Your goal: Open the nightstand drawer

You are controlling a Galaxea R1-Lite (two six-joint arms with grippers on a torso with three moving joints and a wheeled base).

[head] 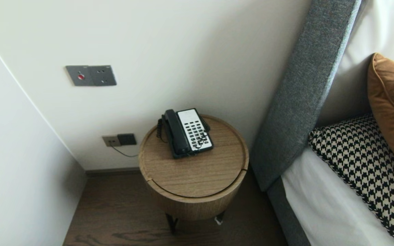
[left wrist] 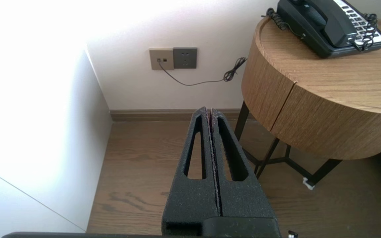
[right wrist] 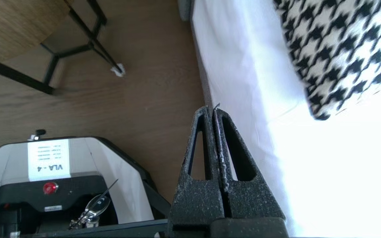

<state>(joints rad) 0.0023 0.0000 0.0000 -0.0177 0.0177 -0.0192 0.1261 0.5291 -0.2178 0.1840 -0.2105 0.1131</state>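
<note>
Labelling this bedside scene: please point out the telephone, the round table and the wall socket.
telephone (head: 194, 132), head view, keypad
round table (head: 197, 174), head view, bare wooden top
wall socket (head: 126, 139), head view, dark faceplate

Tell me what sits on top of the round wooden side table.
Only a black telephone, its handset cradled. The patch of tabletop beneath it is covered.
</note>
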